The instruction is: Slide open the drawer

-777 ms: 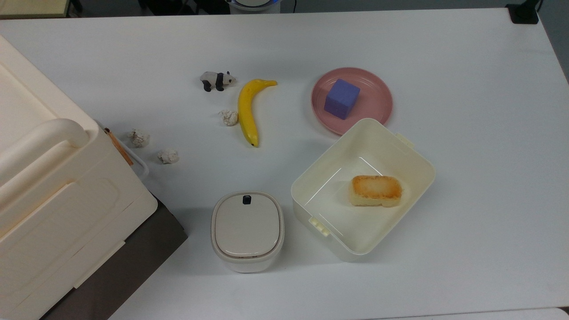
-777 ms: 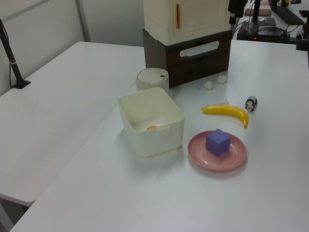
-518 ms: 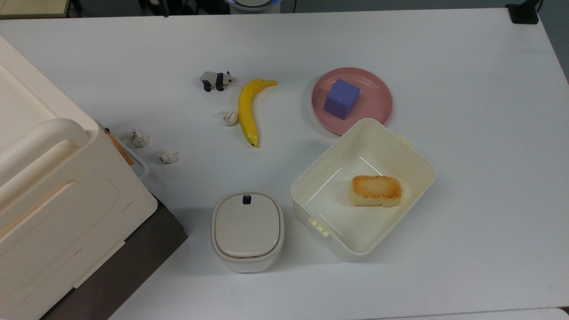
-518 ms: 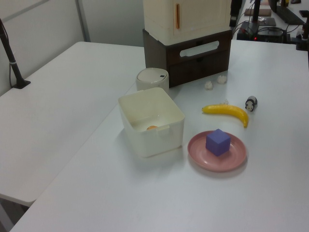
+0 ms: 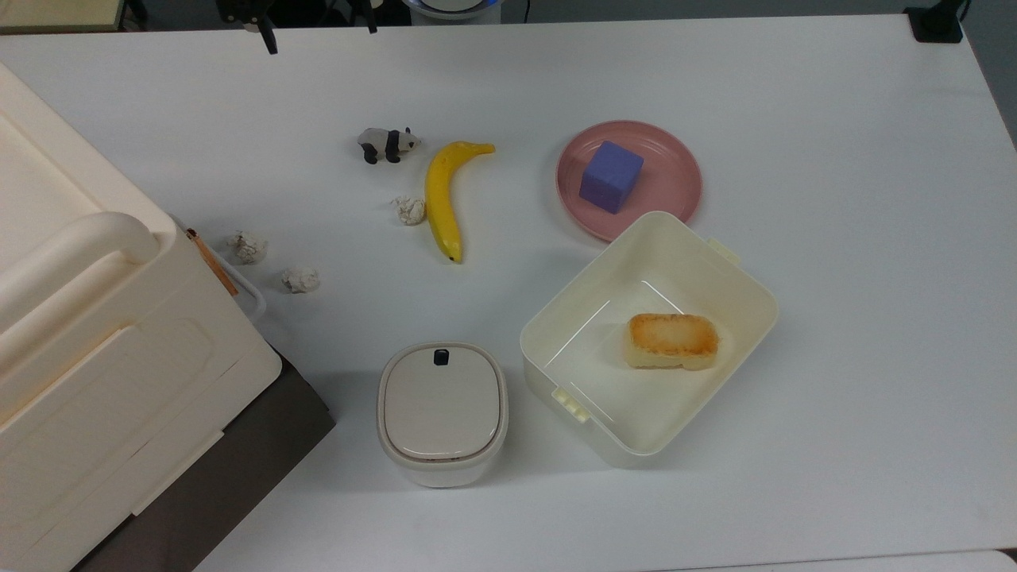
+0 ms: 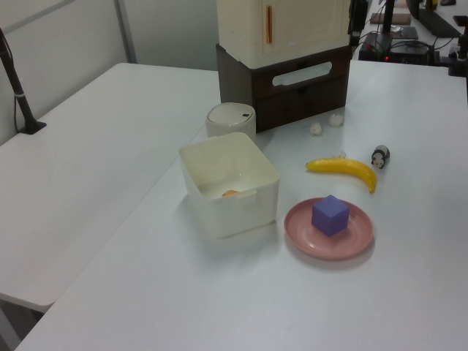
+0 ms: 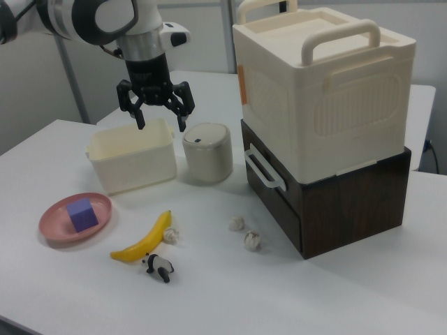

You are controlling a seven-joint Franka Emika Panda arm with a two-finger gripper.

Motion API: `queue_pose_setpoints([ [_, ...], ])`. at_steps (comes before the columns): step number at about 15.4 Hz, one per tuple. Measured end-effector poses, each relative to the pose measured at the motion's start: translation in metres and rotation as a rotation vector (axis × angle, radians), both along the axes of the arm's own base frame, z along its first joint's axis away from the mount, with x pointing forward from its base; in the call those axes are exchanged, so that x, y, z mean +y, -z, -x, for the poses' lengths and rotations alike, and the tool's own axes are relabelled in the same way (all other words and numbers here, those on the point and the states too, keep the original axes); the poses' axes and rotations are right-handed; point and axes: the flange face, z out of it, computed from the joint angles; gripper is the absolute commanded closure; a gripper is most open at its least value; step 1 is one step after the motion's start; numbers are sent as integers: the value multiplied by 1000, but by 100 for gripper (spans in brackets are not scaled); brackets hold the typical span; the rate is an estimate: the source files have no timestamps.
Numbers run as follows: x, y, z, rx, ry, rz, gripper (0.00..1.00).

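On the table (image 5: pixel 834 445): one drawer (image 7: pixel 279 192), three paper balls (image 5: pixel 300 279).

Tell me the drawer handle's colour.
White, on the dark brown drawer; the handle shows best in the right view.

We are seeing a white arm (image 7: pixel 84 17) with rounded glossy shells and black joint bands, narrowing into a grey wrist cuff. Below it the black gripper (image 7: pixel 159 120) is showing two dark, slim, claw-like fingers (image 7: pixel 181 115), spread apart.
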Motion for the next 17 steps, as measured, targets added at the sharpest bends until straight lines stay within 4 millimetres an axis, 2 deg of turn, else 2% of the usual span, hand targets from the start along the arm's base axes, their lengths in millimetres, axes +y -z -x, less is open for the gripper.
queue_pose_setpoints([
  [4, -15, 1, -4, -33, -72, 14, 0],
  [10, -35, 16, -23, -100, -175, 47, 0],
  [17, -53, 49, -47, -136, -262, 90, 0],
])
